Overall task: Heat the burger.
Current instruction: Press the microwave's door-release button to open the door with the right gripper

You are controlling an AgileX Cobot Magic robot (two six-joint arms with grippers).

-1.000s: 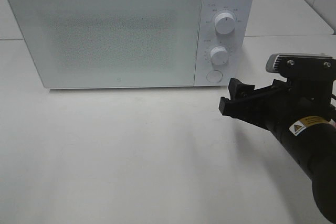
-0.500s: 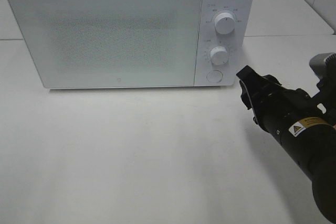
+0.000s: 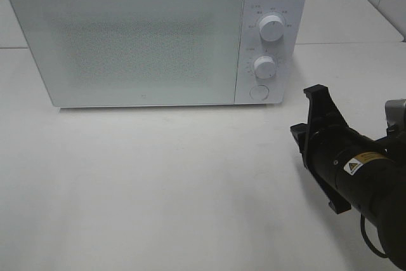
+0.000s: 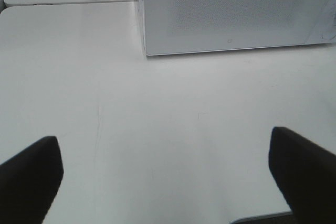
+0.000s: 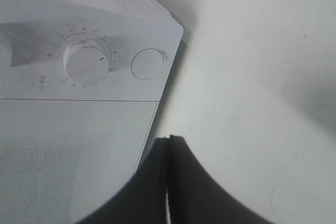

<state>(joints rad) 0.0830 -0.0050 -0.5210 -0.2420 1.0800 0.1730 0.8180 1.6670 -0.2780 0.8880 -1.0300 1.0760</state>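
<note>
While microwave (image 3: 127, 42) looks shut, right tool (image 3: 315, 92) is pinched together nr its corner — left tool (image 4: 165, 161) apart.

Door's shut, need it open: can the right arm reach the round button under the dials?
Probably yes. The right gripper, shut, sits close beside the round button on the microwave; nothing stands between them.
</note>
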